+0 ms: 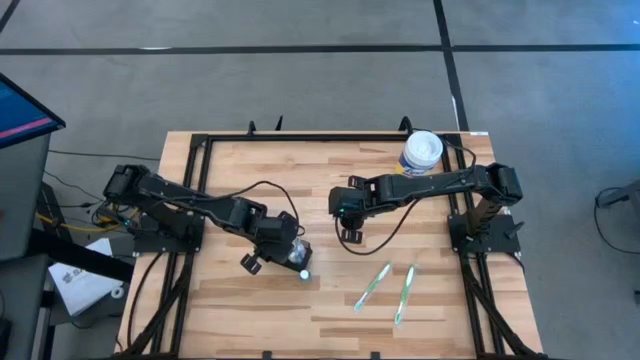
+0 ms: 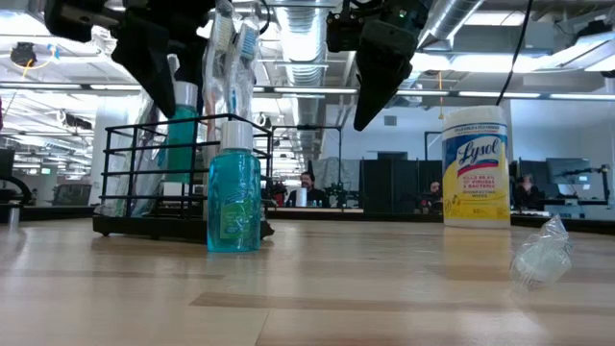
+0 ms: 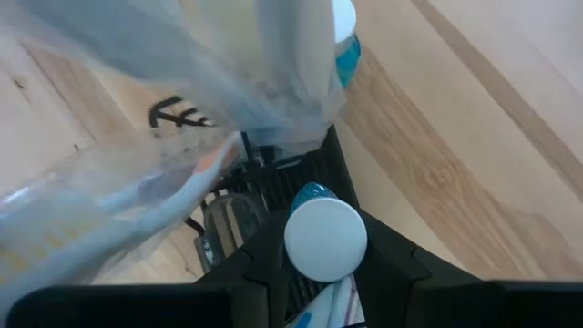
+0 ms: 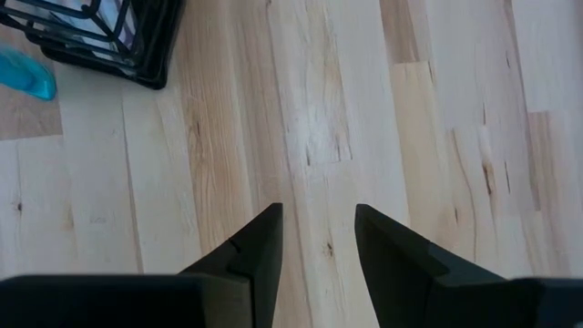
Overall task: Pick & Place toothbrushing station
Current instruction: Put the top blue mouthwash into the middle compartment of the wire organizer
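The black wire-frame toothbrush station (image 2: pixel 183 178) sits on the pale wooden table (image 1: pixel 330 300) left of center, with a teal bottle (image 2: pixel 233 197) touching its front. The left gripper (image 1: pixel 283 238) is right over it, probably to load or grab something, and it's gripping another teal bottle by its white cap. The right gripper (image 4: pixel 316 239) hangs empty mid-table, fingers apart. Two green toothbrushes (image 1: pixel 388 287) lie loose nearby, likely next.

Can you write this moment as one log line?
left claw: over black rack | right claw: open, empty, above bare table | two toothbrushes: lying loose
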